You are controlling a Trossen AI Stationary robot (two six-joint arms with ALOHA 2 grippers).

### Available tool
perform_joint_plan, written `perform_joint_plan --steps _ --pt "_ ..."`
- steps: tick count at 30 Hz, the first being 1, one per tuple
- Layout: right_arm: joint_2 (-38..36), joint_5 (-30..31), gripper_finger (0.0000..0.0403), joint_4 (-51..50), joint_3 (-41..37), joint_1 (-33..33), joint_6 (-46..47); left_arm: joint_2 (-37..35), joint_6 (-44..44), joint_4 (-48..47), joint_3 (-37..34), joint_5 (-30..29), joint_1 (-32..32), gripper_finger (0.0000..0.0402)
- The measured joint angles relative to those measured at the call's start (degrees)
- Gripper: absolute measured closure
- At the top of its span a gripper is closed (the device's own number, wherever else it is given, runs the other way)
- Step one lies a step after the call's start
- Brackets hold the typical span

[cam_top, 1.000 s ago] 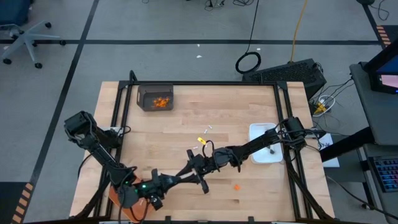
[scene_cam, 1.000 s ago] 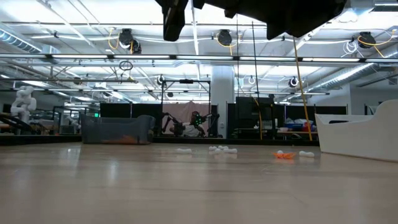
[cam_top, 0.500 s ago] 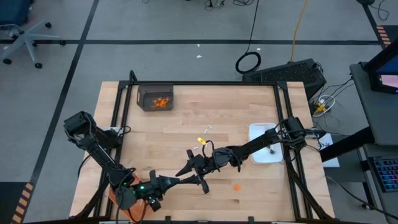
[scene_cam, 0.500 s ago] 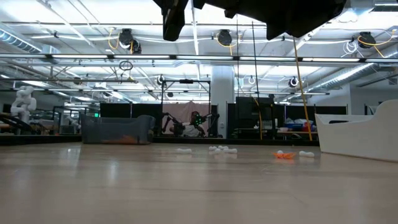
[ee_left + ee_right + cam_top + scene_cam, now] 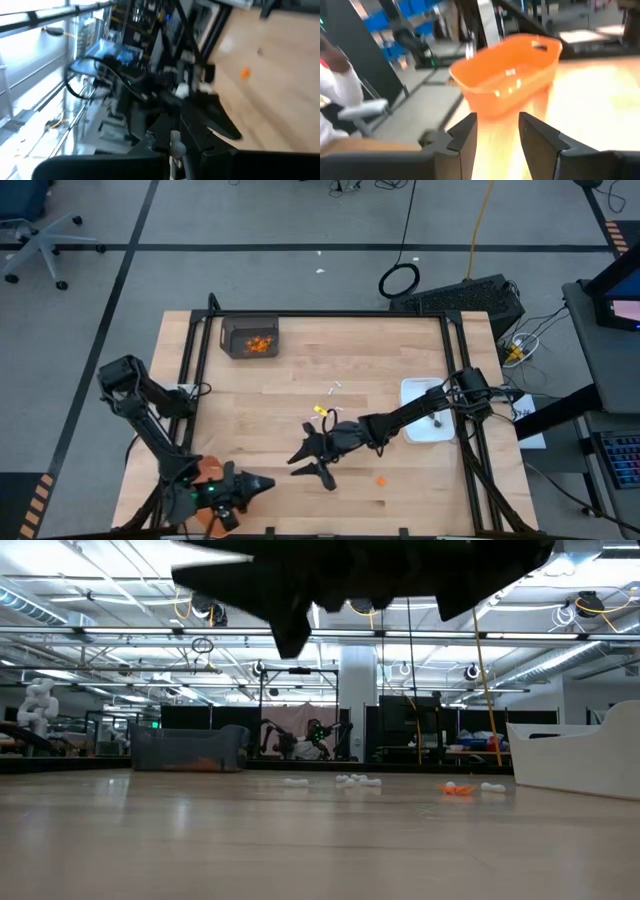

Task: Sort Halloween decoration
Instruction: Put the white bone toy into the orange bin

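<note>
Scene from above: left gripper [image 5: 262, 483] shut, a small white piece in it, hovering near table's front-left beside orange tray [image 5: 207, 471]. Right gripper [image 5: 308, 464] mid-table, fingers [image 5: 465, 136] apart, empty, facing that tray. Decoration scattered: one orange bit [image 5: 381, 479] near front, white sticks [image 5: 335, 388] mid-table, more orange bits in dark bin [image 5: 249, 336] at back.

— What is the worktop [image 5: 300, 370] made of?
— Pale wood, smooth, with a soft shine. The orange tray [image 5: 507, 72] looks like smooth plastic, the white dish [image 5: 412, 392] too.
</note>
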Motion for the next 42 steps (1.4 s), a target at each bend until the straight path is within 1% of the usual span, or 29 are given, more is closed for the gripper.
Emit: perform_joint_plan --steps 2,5,9,12,15,17,19,23,25,29,31,34,39,42 --pt "0.0 0.1 0.0273 -2.9 0.0 0.1 -0.5 -1.4 -1.3 0.6 0.0 1.1 -0.8 0.0385" --pt "0.0 0.4 0.0273 -6.5 0.0 0.4 -0.7 -3.3 -6.0 4.4 0.0 0.9 -1.5 0.0385" --pt "0.0 1.7 0.0273 -8.6 0.0 0.9 -1.5 -5.5 -16.9 6.3 0.0 0.1 -1.3 0.0385" --pt "0.0 3.5 0.0273 -9.9 0.0 1.5 -3.2 -6.5 -25.9 7.6 0.0 -3.5 -0.6 0.0385" --pt "0.0 4.2 0.0273 -9.9 0.0 1.9 -4.4 -6.7 -32.6 7.5 0.0 -6.8 0.0 0.0385" --pt "0.0 5.7 0.0273 -10.1 0.0 2.2 -5.2 -6.7 -36.2 7.6 0.0 -7.6 0.5 0.0385" --pt "0.0 7.7 0.0273 -10.1 0.0 2.5 -6.0 -6.7 -38.9 7.6 0.0 -8.5 0.8 0.0385" --pt "0.0 11.6 0.0273 -10.0 0.0 2.5 -6.8 -6.7 -38.9 5.8 0.0 -8.5 0.9 0.0385" --pt "0.0 12.7 0.0273 -10.0 0.0 2.5 -6.8 -6.7 -37.8 5.9 0.0 -8.7 0.9 0.0385" --pt "0.0 13.8 0.0273 -10.1 0.0 2.5 -6.8 -6.7 -32.2 4.8 0.0 -8.5 0.7 0.0384" --pt "0.0 13.7 0.0273 -10.0 0.0 2.5 -6.8 -6.7 -28.5 3.4 0.0 -7.1 0.7 0.0384" --pt "0.0 13.7 0.0273 -10.0 0.0 2.5 -6.8 -6.7 -19.9 0.0 0.0 -3.1 0.5 0.0385" --pt "0.0 13.7 0.0273 -10.0 0.0 2.5 -6.7 -6.7 -3.2 -7.2 0.0 6.8 0.2 0.0385" --pt "0.0 13.8 0.0273 -10.0 0.0 2.5 -6.6 -6.7 3.7 -9.0 0.0 8.8 0.0 0.0385"
